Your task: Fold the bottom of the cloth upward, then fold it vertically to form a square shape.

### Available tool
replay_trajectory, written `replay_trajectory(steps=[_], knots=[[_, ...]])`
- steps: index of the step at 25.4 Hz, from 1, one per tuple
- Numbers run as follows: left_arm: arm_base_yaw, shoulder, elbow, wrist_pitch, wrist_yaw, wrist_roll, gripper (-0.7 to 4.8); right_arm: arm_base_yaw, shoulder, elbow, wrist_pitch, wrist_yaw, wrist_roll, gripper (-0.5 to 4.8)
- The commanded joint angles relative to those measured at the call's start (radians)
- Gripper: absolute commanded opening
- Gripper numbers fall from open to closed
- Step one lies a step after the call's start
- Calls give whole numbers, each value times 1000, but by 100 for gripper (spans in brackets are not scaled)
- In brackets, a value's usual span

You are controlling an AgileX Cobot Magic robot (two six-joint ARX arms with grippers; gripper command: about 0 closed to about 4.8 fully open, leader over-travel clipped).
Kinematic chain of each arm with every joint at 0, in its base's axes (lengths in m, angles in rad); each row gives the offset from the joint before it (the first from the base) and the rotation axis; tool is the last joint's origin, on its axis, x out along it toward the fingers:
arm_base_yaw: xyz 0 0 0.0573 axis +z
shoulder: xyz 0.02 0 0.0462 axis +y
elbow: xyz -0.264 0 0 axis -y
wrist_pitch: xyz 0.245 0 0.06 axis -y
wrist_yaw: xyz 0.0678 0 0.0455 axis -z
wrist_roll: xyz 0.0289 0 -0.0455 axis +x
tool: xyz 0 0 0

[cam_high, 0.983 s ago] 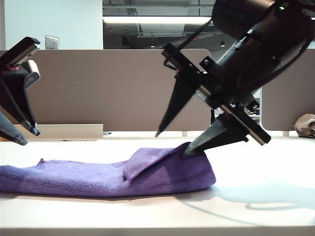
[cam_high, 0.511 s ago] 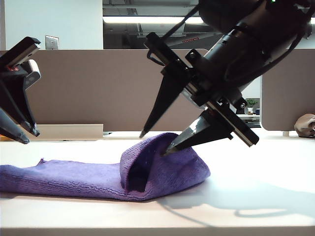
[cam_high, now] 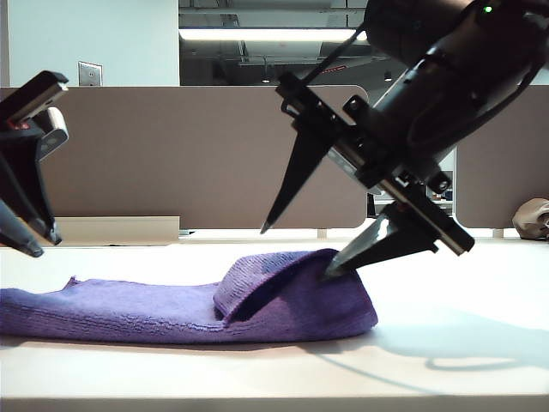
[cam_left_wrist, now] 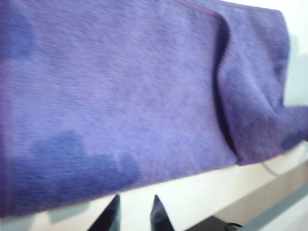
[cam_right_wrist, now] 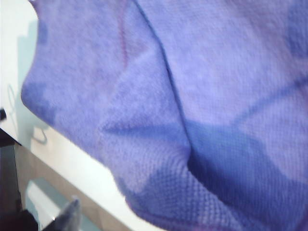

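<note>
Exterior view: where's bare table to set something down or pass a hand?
Free: the table right of the cloth, below the open right gripper, and the front strip along the near edge. Crowded: the folded hump, where the right gripper's lower finger meets the cloth. The left gripper hangs over the far left.

cloth [cam_high: 257, 300] hump flattened, right pincer [cam_high: 296, 251] spread

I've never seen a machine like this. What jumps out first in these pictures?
The purple cloth stretches along the white table, its right end flipped back over itself into a bulging fold. Above that fold hangs the big black right claw, jaws spread wide, the lower fingertip at the fold's top and the upper one in the air. At the far left edge the left claw hovers clear of the cloth, holding nothing.
</note>
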Motion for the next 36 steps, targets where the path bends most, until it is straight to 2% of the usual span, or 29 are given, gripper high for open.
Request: replay_trajectory(steps=[1,7,12,14,26,29,36], knots=[[0,5,0,5,-13,12,84,-1,-37,4,-16,-13,2,337],[0,39,0,19,-12,15,84,20,-120,3,-140,-7,2,337],[0,50,0,28,-8,15,84,91,-117,3,-134,41,19,335],[0,50,0,30,-8,15,84,121,-108,3,-95,73,24,306],[0,49,0,-1,11,19,84,123,22,10,108,3,126,300],[0,49,0,-5,14,19,84,123,40,24,109,-11,126,279],[0,49,0,-3,14,28,84,126,43,27,31,-16,92,279]])
